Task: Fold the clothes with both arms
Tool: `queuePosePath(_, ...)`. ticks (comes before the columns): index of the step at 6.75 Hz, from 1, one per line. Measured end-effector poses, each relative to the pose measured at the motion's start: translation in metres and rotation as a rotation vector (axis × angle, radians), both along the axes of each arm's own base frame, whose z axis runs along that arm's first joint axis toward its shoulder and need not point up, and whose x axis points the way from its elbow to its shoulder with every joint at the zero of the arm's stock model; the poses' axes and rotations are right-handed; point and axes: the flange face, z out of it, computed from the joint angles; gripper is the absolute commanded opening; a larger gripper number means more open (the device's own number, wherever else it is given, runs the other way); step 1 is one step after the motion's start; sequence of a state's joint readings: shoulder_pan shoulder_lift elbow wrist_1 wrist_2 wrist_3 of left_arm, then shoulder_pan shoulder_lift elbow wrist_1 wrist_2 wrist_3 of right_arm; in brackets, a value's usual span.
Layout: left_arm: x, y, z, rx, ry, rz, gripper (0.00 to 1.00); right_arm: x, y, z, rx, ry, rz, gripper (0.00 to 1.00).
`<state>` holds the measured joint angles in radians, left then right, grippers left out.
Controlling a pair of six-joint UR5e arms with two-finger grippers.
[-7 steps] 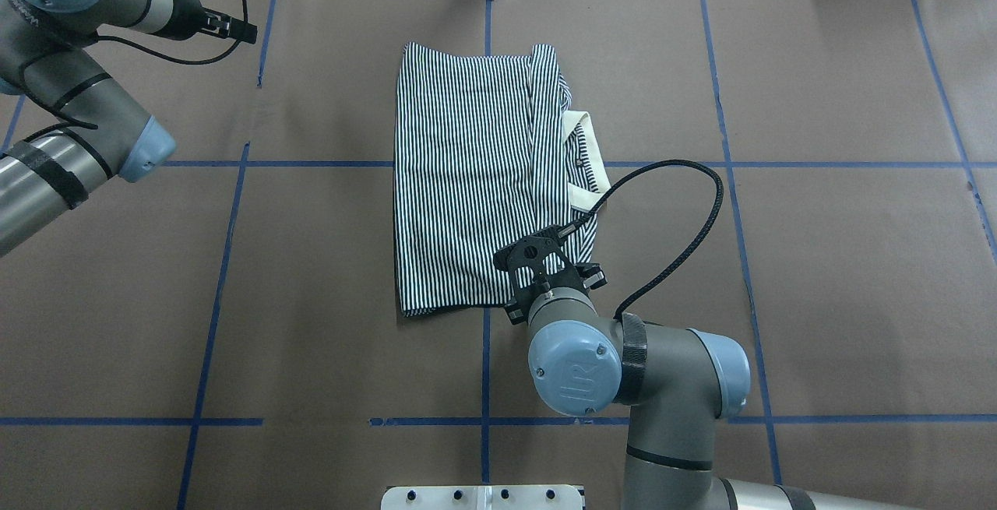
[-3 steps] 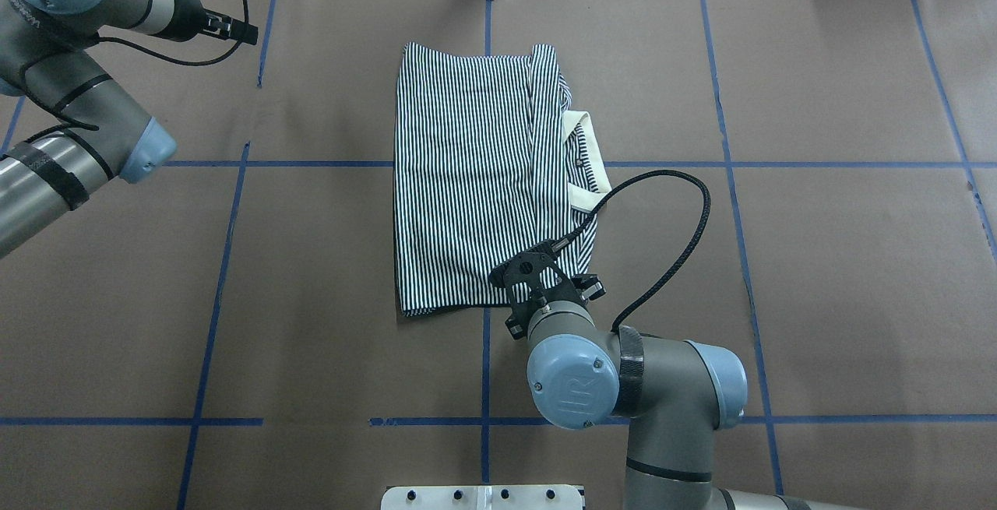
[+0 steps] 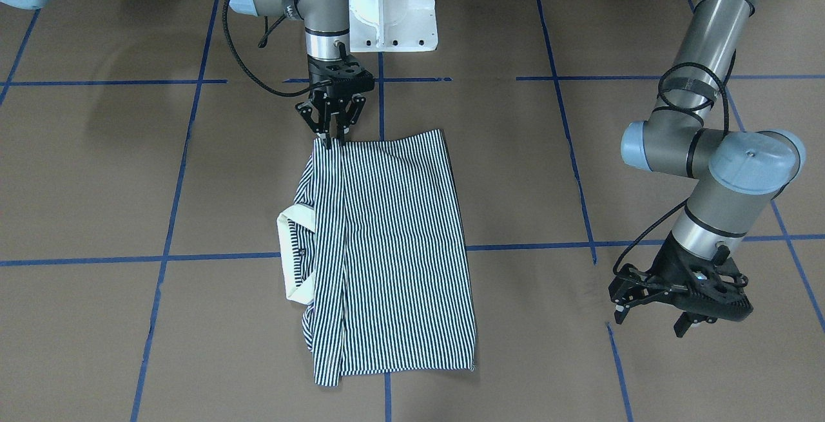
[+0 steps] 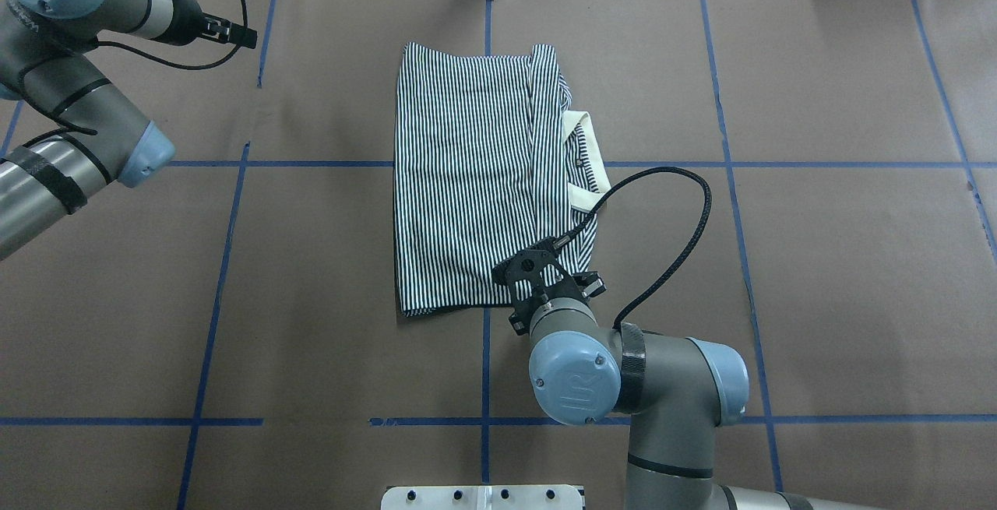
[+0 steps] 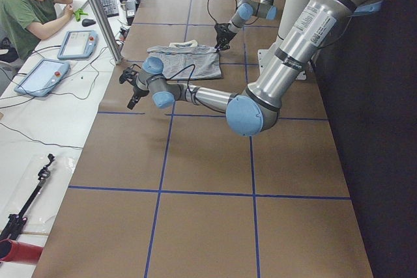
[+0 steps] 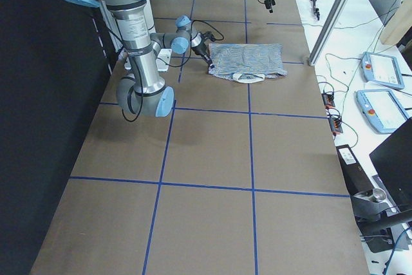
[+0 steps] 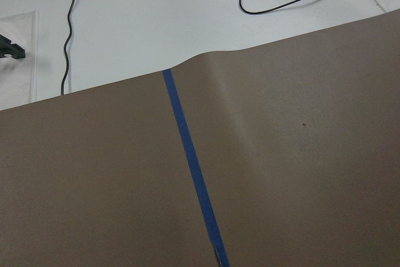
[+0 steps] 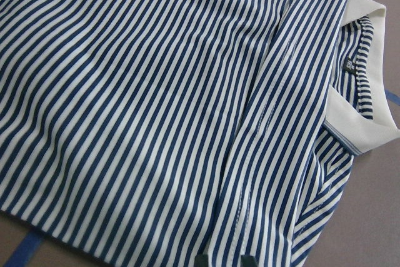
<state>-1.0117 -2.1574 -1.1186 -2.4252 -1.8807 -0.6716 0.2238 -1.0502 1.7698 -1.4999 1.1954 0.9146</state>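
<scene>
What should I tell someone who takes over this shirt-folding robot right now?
Right gripper: fingers nearly together on the polo shirt's corner nearest the robot; still closing, not pinched yet.
Left gripper: open, holding nothing, over bare table well off to the robot's left.
Shirt: flat mid-table, already folded into a rectangle, with the white collar poking out on the robot's right edge.
Left to do: probably another fold from the near corner; the left arm is not yet at the shirt.
</scene>
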Motion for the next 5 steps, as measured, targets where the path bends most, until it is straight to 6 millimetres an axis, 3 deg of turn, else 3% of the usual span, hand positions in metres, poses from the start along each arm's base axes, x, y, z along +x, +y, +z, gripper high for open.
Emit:
queuePosePath(3, 0.002, 0.001, 0.001, -0.002, 0.0, 0.002, 1.0, 0.025, -0.015, -0.014, 0.008, -0.041, 0.033, 0.0)
queuePosePath(5, 0.005, 0.002, 0.001, -0.003, 0.001, 0.005, 1.0, 0.051, -0.014, 0.023, -0.017, -0.015, 0.064, 0.0)
